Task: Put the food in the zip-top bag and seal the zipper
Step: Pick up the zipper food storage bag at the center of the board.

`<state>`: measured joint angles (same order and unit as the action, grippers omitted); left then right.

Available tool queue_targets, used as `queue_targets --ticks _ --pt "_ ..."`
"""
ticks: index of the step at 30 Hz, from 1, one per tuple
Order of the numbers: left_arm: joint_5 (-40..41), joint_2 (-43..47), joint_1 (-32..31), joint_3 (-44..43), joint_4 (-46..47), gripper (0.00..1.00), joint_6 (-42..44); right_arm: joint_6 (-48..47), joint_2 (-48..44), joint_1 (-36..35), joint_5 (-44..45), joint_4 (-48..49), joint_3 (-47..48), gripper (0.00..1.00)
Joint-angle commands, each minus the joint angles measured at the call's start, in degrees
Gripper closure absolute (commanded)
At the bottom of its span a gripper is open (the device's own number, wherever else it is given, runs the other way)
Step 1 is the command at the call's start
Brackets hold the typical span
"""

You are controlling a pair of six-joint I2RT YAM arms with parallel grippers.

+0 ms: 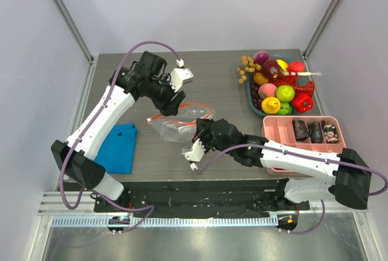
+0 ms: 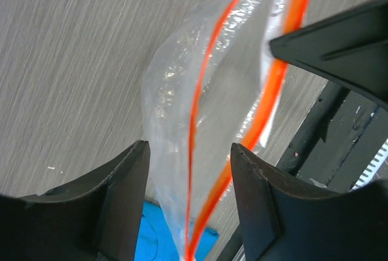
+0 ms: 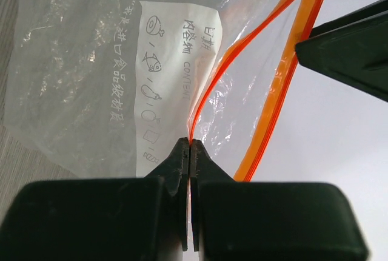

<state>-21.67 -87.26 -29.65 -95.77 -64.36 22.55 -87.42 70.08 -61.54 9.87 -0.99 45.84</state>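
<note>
1. Right end effector (image 3: 190, 152): clenched on one lip of the zip-top bag (image 1: 176, 126), mid-bench.
2. Left end effector (image 2: 189, 152): jaws apart, straddling the zipper (image 2: 267, 109), not clamped.
3. Food (image 1: 279, 85): far right.

zip-top bag (image 1: 176, 126): clear; zipper (image 3: 271, 121) orange-red; label (image 3: 176, 79) white w/ blk print. cloth (image 1: 118, 145): blue. bin (image 1: 276, 132): pink. tabletop (image 1: 200, 67): grey, streaked.

2 white arms (image 1: 103, 115), black joints (image 1: 148, 82), looping purple cables (image 1: 148, 44).
</note>
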Motion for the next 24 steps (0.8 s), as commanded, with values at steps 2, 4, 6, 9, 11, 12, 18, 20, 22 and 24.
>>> queue_targets --ticks 2,4,6,9,11,12,18,20,22,24 --pt "1.19 -1.15 0.03 -0.83 1.25 0.42 -1.01 -1.70 -2.41 -0.69 0.59 4.25 -0.84 0.99" --pt "0.67 -1.68 0.03 0.05 1.43 0.45 -1.36 -1.70 -2.93 -0.78 0.15 4.86 -1.28 0.99" --pt "0.05 -2.21 0.03 0.58 1.95 0.56 -2.32 -1.62 -3.11 -0.86 -0.02 5.30 -1.98 0.99" --pt "-2.05 -3.17 1.52 0.06 1.96 0.99 -8.55 -1.62 -3.46 -0.95 0.59 8.44 -4.44 0.99" --pt "-5.65 -2.13 4.32 0.14 2.39 1.00 -15.29 -1.88 -3.55 -0.86 1.81 10.83 -6.11 0.99" --pt "-6.18 -1.34 5.38 1.27 4.40 1.00 -18.12 -1.53 -3.55 -0.78 2.34 14.23 -7.60 0.99" --pt "-0.32 11.29 10.66 11.10 15.38 1.00 -32.80 9.88 1.10 0.28 10.43 24.29 -2.97 0.47" --pt "2.94 14.04 10.58 13.40 17.07 1.00 -35.37 19.18 1.37 0.80 11.83 18.36 4.20 0.01" --pt "6.79 16.42 10.05 15.52 18.30 1.00 -39.76 27.25 1.02 1.77 11.32 11.22 9.76 0.00" --pt "12.50 16.60 9.44 15.52 17.95 1.00 -41.87 39.73 0.58 4.22 8.35 1.47 16.97 0.00"
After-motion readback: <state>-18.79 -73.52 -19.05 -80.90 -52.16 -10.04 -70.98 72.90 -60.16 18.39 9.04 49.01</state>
